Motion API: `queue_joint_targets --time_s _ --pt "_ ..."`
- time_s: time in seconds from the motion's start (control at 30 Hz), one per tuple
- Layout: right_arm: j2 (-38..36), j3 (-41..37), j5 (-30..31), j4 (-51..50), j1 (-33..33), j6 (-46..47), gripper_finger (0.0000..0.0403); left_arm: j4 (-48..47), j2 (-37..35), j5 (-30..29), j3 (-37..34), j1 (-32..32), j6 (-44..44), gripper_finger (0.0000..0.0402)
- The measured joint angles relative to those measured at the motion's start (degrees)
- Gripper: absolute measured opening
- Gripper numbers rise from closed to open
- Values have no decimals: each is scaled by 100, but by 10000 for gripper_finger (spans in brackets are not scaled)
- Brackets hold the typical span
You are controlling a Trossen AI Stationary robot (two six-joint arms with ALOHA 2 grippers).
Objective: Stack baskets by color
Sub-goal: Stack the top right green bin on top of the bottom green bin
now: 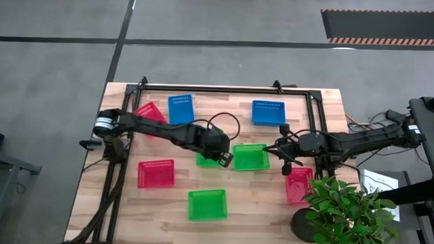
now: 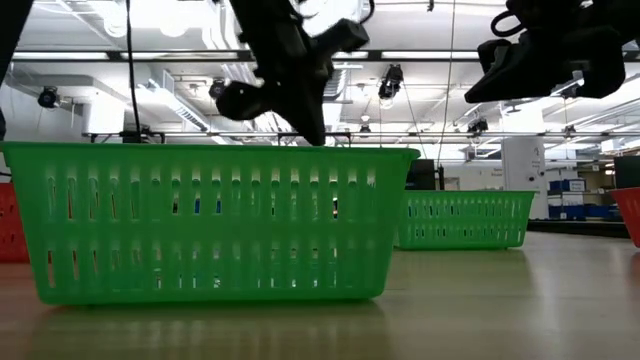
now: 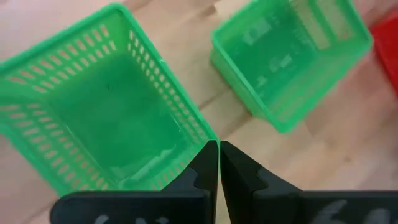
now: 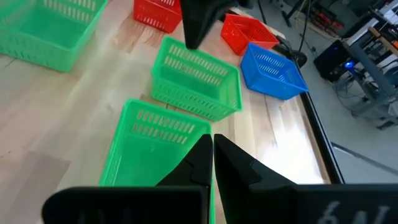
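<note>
Both arms hovering over the two middle green baskets, nothing stacked yet

We are seeing the left gripper and right gripper both pinched closed and empty, flanking the centre green basket; its neighbour green basket is lying half hidden under the left arm. We are judging that opening a gripper wide, then pinching one rim wall squarely, would serve best. The red basket is partly masked by the potted plant, so we are counting fewer than nine on the worktop

The left claw, closed, hangs over one green basket's rim beside another green basket.
</note>
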Motion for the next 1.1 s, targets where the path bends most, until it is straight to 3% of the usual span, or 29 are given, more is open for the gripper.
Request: queue_joint_targets --time_s 0.23,0.47,0.73,0.9,1.1 --pt "-328 0 0 -281 0 -15 9 781 123 601 -9 153 459 0" --pt "-625 0 0 -403 0 -92 9 1923 123 878 -3 71 2323 12" --pt "-737 -2 0 -516 0 -45 9 2925 136 771 -28 -174 3513 104" --pt "-751 -2 -1 -516 0 -3 9 3653 136 268 -35 -417 4873 168" --pt "-755 -2 -2 -455 2 50 9 4207 178 -19 -102 -463 5003 181"
